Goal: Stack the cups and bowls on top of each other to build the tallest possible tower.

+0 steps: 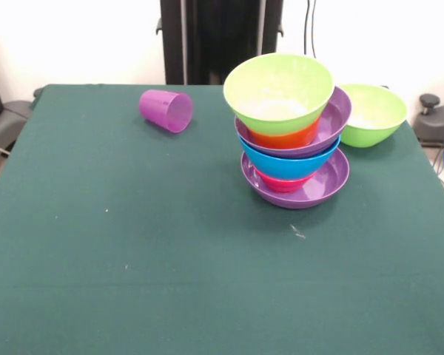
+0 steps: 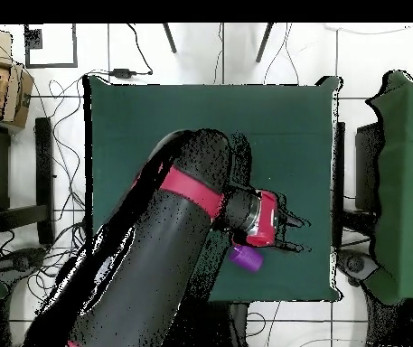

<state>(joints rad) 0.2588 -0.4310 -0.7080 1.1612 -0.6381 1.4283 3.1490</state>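
Note:
In the front view the tower stands right of centre: a wide purple bowl (image 1: 333,177) as base, then a red-pink bowl (image 1: 281,183), a blue bowl (image 1: 288,161), a second purple bowl (image 1: 334,118), an orange bowl (image 1: 281,137) and a lime green bowl (image 1: 279,87) on top, leaning left. A second lime green bowl (image 1: 374,115) sits upright behind it to the right. The purple cup (image 1: 166,111) lies on its side left of centre; it also shows in the overhead view (image 2: 246,257). The yellow cup is out of view. My gripper (image 2: 293,233) shows only overhead, beside the cup; the arm hides the tower there.
The green table (image 1: 96,244) ends close to the right of the bowls. The black pedestal (image 1: 222,37) stands behind the far edge. Overhead, my arm (image 2: 155,271) covers much of the table; another green table (image 2: 408,181) stands to the right and a cardboard box (image 2: 6,90) to the left.

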